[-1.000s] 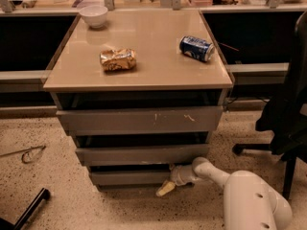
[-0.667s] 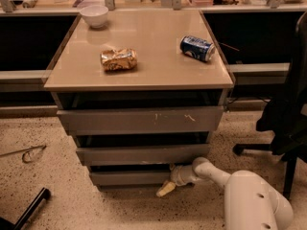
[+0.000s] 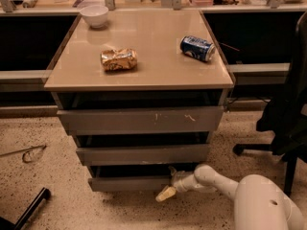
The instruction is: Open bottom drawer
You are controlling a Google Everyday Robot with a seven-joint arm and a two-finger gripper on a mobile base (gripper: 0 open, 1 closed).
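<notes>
Grey bottom drawer (image 3: 129,183) is sitting lowest of three, barely ajar and slightly further out than a second ago. At its right end the gripper (image 3: 167,190) is moving, its grip impossible to tell, so the opening seems to be progressing.

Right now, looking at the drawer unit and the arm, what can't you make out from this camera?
All in the camera view:
1. Inside of the bottom drawer: dark, shadowed under the middle drawer.
2. Black chair: cut off by the right edge.
3. Blue can: label too small to read.
</notes>
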